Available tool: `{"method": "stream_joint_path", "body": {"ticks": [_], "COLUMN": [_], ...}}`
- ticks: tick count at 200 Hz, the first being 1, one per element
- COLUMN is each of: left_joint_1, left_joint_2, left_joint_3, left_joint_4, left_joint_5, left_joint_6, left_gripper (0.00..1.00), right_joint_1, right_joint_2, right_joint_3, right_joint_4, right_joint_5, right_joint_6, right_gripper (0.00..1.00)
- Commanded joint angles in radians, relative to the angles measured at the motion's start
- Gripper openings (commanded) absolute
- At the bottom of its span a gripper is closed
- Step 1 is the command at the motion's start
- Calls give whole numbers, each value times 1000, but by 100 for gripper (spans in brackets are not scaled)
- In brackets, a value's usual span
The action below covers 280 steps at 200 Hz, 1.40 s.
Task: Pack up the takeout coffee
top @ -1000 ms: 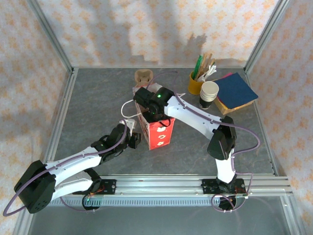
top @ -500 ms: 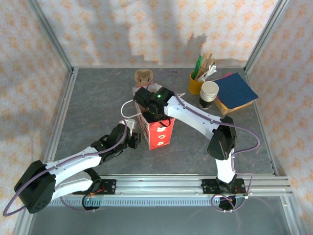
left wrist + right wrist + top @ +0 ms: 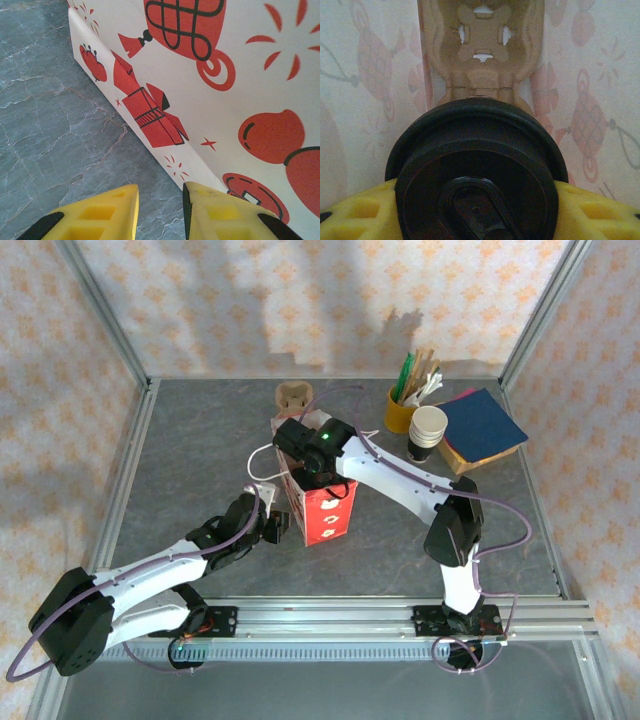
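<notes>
The takeout coffee (image 3: 477, 170) shows its round black lid in the right wrist view. My right gripper (image 3: 477, 212) is shut on it, one yellow finger (image 3: 355, 217) on each side. The cup hangs inside the red-and-white paper bag (image 3: 325, 508), above a brown cardboard cup carrier (image 3: 482, 45) at the bag's bottom. In the top view the right wrist (image 3: 315, 445) reaches down into the bag's mouth. My left gripper (image 3: 160, 192) is open low at the bag's left side (image 3: 235, 90). Bare table shows between its fingers, and the right finger (image 3: 220, 212) overlaps the bag's bottom edge in the left wrist view.
Behind the bag lies another brown cardboard piece (image 3: 292, 395). At the back right stand a yellow cup of sticks and straws (image 3: 402, 412), a stack of white cups (image 3: 427, 432) and a blue pad on a board (image 3: 482, 426). Metal rails (image 3: 130, 470) edge the table.
</notes>
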Motion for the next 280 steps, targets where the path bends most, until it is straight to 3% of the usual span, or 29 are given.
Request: {"method": "stream_joint_path", "body": {"ticks": [1,280], "left_joint_1": [-9,-8], "left_joint_2": [-6,-16], "left_joint_3": [8,-1], "left_joint_4": [10,8], "left_joint_5": [-19,-20], "left_joint_6": [7,4], "left_gripper": [32,32], "right_joint_1": [-4,25], "right_joint_2": [1,-69], "right_joint_3": [0,1], "right_joint_4": [-11,-53], "right_joint_5": [14,34], "right_joint_6": [-1,24], "right_gripper": [50,47]}}
